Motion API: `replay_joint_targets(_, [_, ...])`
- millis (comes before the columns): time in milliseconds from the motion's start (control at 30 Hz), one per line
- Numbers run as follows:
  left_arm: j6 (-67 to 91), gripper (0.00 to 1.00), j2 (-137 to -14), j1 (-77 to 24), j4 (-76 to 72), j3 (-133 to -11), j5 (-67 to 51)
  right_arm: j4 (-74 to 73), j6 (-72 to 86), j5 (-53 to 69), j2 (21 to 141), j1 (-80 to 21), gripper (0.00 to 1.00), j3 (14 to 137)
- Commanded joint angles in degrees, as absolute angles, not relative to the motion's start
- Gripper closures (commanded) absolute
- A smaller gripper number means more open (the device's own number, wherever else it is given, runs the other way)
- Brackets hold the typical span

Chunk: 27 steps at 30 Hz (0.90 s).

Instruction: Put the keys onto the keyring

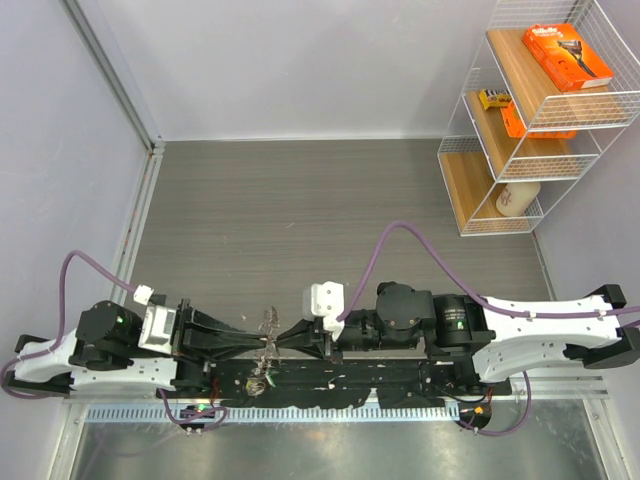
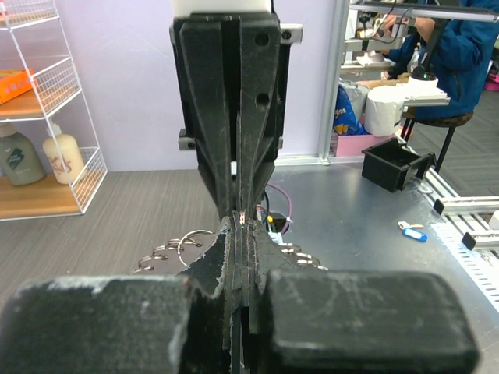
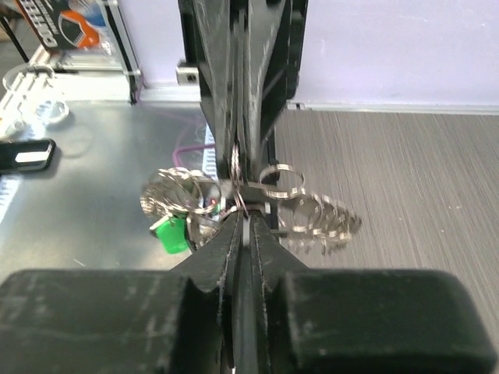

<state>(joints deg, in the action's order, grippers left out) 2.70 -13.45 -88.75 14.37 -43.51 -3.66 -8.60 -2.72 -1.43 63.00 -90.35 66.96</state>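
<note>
Left gripper (image 2: 238, 231) clamped on keyring (image 3: 251, 192) | right gripper (image 3: 243, 221) pinching it, tip-to-tip | keys (image 3: 321, 222) fanned beside green tag (image 3: 170, 235)

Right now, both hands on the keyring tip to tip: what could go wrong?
1. Left hand and right hand each pinch the thin keyring with fingertips only; a slight twist could let it slip.
2. The keys and green tag hang loose above the base rail; a drop may land among the hardware there.
3. The two hands' tips nearly meet, so pushing inward risks a collision.
</note>
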Motion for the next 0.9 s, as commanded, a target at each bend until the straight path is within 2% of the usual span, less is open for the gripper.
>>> replay_joint_targets(0, [2.9, 1.0, -12.9, -88.8, 3.1, -44.7, -5.0, -12.3, -2.5, -4.2, 63.9, -90.6, 0.8, 67.9])
replay_joint_targets(167, [2.9, 1.0, -12.8, -88.8, 3.2, -44.5, -4.8, -14.5, -3.8, -5.4, 62.6, -90.6, 0.71, 70.8])
replay_joint_targets(567, [2.9, 1.0, -12.3, -88.8, 3.1, -44.0, -4.1, -21.7, -9.0, -5.9, 64.7, -91.9, 0.69, 81.7])
replay_joint_targets(867, [3.0, 1.0, -11.9, -88.8, 2.9, -43.8, -4.1, -21.1, -9.3, -1.8, 67.1, -92.5, 0.69, 83.8])
